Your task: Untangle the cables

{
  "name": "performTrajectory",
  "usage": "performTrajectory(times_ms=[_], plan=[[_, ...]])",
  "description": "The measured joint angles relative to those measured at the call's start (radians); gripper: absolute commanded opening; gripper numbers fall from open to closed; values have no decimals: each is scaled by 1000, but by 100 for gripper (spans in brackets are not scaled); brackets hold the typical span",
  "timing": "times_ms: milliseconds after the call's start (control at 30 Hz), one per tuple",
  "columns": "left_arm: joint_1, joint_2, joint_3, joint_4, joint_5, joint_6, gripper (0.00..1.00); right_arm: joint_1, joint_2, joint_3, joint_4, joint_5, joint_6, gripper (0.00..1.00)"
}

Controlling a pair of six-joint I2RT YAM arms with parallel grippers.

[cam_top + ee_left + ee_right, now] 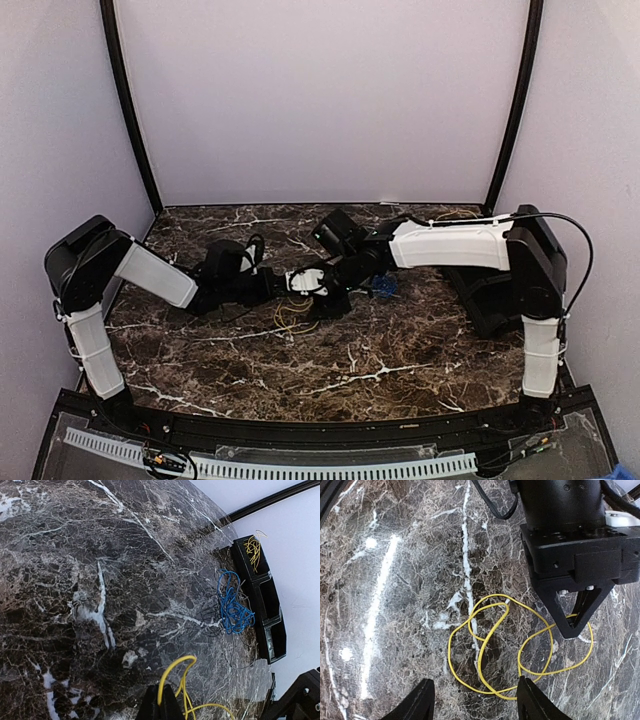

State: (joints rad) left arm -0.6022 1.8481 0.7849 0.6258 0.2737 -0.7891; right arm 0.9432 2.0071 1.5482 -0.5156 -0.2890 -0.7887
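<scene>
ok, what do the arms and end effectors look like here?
Both arms, left arm and right arm, have white link shells between black joint housings. A thin black cable arcs over the right arm's shoulder. The left end effector is a black blocky body with tapered black fingers; the right end effector shows black wedge-shaped fingers.

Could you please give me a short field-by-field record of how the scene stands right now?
surface: dark marble table
left claw: shut on the yellow cable
right claw: open, above the yellow loops, gripping nothing
blue cable: loose bundle on the table beside the black tray
tray contents: a second yellow bundle in one end compartment
</scene>
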Motion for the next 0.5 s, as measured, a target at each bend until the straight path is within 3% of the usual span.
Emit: performTrajectory(times_ms=[67,133,267,500], plan=[[0,7,0,2,5,-2,0,1,32,11,12,7,-4,53],[0,12,0,2,9,-2,0,2,56,12,29,20,-3,44],[0,18,2,2,18,-5,3,2,85,13,59,43,8,0],[2,18,38,-35,11,19,39,1,64,45,87,88,36,0]])
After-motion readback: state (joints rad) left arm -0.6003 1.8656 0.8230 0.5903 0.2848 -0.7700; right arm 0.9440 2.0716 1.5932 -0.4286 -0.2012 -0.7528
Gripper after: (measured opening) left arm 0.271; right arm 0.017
